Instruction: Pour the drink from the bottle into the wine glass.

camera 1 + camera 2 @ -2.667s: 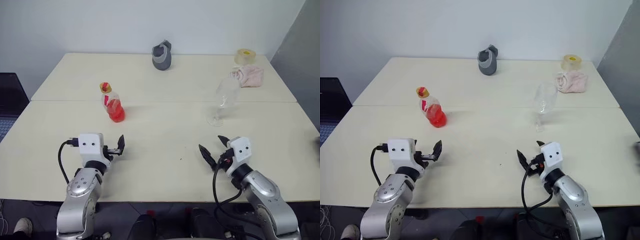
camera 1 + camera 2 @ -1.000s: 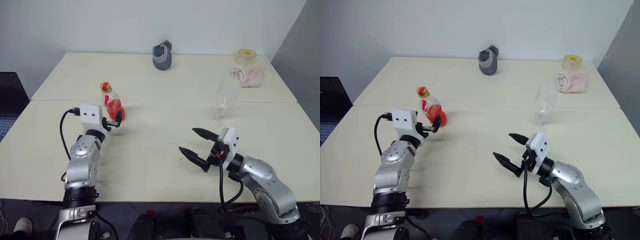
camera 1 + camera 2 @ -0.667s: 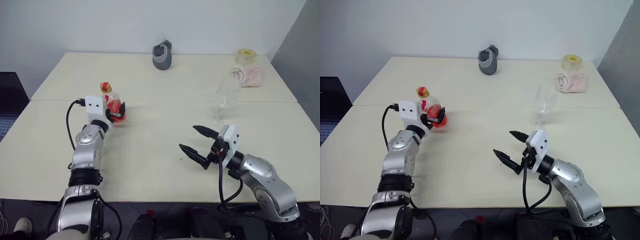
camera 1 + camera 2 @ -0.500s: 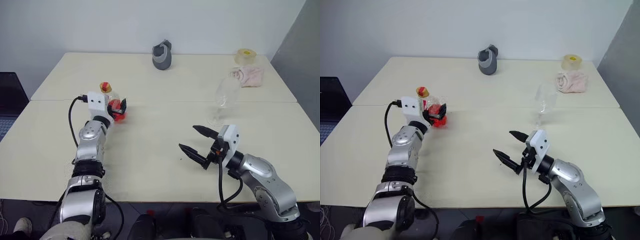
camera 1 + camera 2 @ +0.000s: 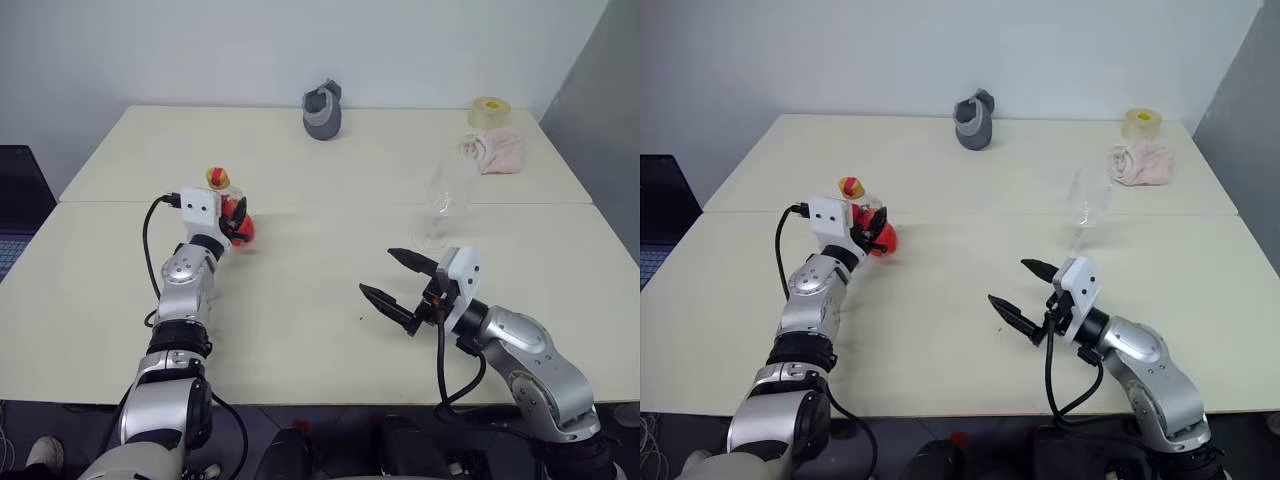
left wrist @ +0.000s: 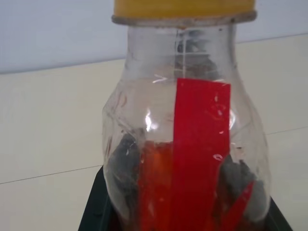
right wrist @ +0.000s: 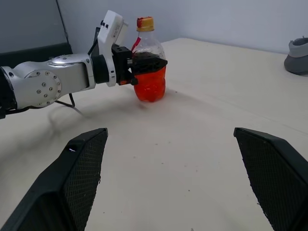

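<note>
Nearest to me, my right gripper (image 5: 398, 292) hangs just over the table (image 5: 300, 330) with its two black fingers spread wide and nothing in them. I think it waits there because it has no job yet, and it points toward the left side, so its wrist camera looks across at the bottle. Farther out on the left, my left gripper (image 5: 876, 232) has its fingers closed around the low, round part of the bottle (image 5: 868, 224), which stands upright on the table. I hold it low on the belly, I think, so the top stays free for pouring. The yellowish cap (image 5: 851, 187) looks to be on, so to my mind pouring cannot start yet. On the right, a bit farther away, the wine glass (image 5: 1088, 208) stands upright, well apart from the bottle. At the far edge sit a grey object (image 5: 322, 111), a pink cloth (image 5: 495, 151) and a roll of tape (image 5: 489, 111). The right wrist view shows the fingers pinching the bottle from the side, which the head views hardly show. The left wrist view shows the red label (image 6: 199, 159) and the drink (image 6: 154, 187) close up, low in the bottle.
</note>
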